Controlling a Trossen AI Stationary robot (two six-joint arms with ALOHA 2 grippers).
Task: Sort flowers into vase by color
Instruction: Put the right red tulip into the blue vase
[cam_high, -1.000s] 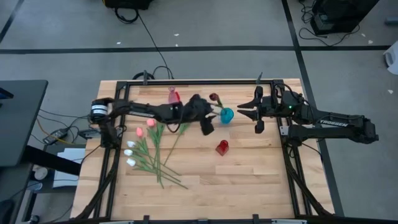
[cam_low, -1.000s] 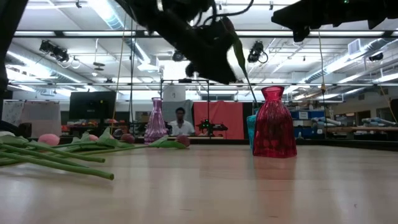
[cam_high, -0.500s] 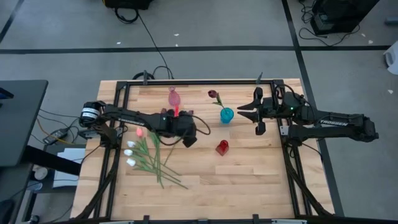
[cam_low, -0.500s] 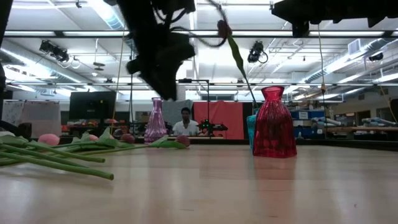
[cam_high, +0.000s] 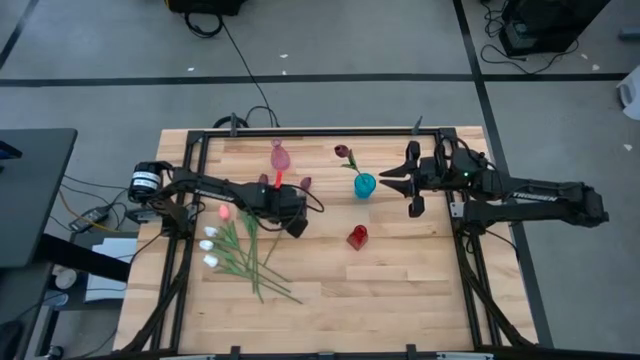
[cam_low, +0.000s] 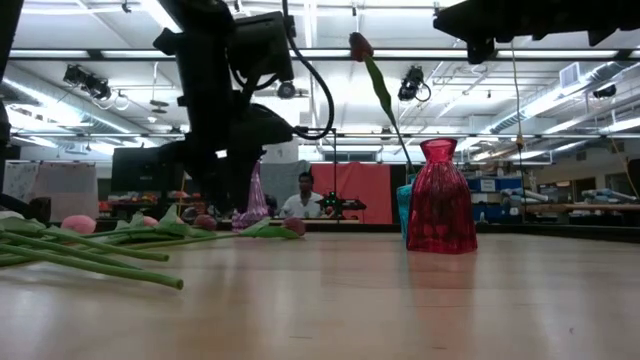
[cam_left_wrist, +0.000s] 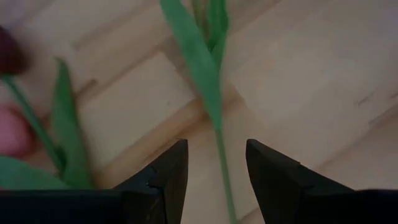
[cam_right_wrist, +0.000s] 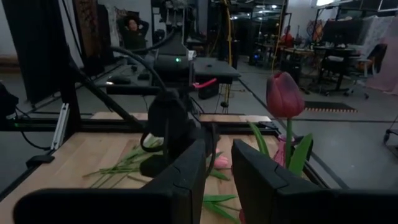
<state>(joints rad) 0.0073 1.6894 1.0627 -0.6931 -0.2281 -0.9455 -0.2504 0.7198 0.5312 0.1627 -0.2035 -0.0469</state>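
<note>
Several tulips (cam_high: 240, 240) with pink, white and dark red heads lie flat on the table's left part, also seen as tulips (cam_low: 90, 245) in the low view. One dark red tulip (cam_high: 343, 152) stands with its stem in the teal vase (cam_high: 365, 185). My left gripper (cam_high: 292, 218) is low over the pile's right edge. It is open (cam_left_wrist: 214, 165), and a green stem (cam_left_wrist: 219, 143) runs between its fingers; whether it touches them, I cannot tell. My right gripper (cam_high: 392, 183) is open and hovers right of the teal vase.
A pink vase (cam_high: 279, 155) stands near the far edge and a red vase (cam_high: 357, 237) stands near the table's middle. In the low view the red vase (cam_low: 440, 200) half hides the teal vase (cam_low: 403, 210). A person sits in the room beyond the table.
My left gripper has moved from beside the teal vase toward the table's left and near edge and has come down over the lying tulips. The dark red tulip has stayed standing in the teal vase.
</note>
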